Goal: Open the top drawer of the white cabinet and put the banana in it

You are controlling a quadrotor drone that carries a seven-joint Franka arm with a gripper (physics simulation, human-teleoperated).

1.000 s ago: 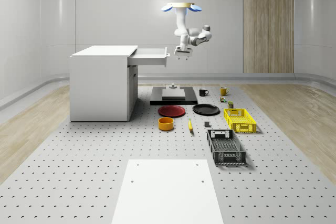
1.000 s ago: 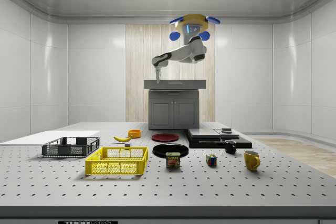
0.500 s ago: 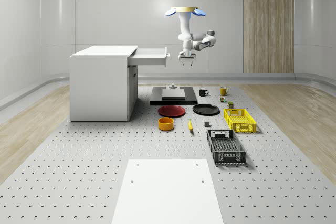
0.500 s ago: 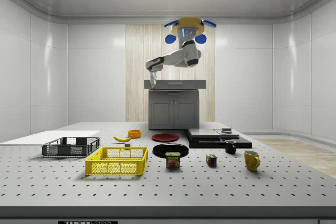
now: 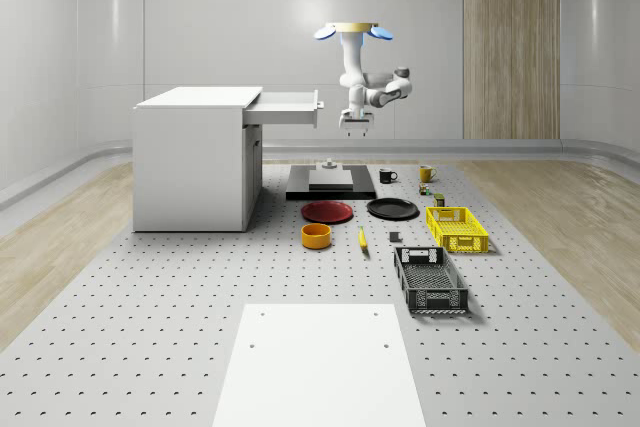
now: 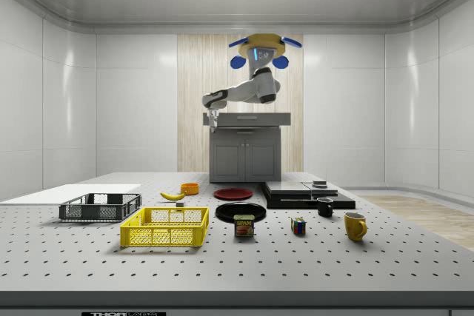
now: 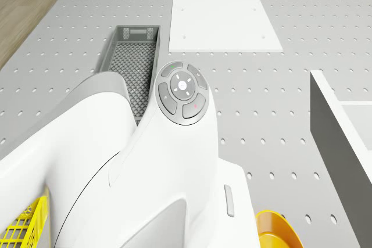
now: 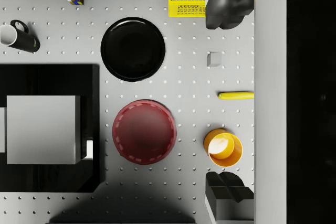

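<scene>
The top drawer (image 5: pixel 287 106) of the white cabinet (image 5: pixel 195 157) stands pulled out, and the empty, spread gripper (image 5: pixel 355 123) hangs just to the right of it, below the hovering drone (image 5: pixel 353 31), with the banana (image 5: pixel 362 239) lying on the table (image 5: pixel 150 297) nearer the whole-scene camera.

Drone (image 5: pixel 352 31): hovering high above the table, to the right of the open top drawer (image 5: pixel 287 107).
Gripper (image 5: pixel 355 128): hanging just off the drawer front, pointing down.
White cabinet (image 5: pixel 193 158): on the table's left.
Banana (image 5: pixel 362 239): on the table beside the orange bowl (image 5: pixel 316 236).
</scene>
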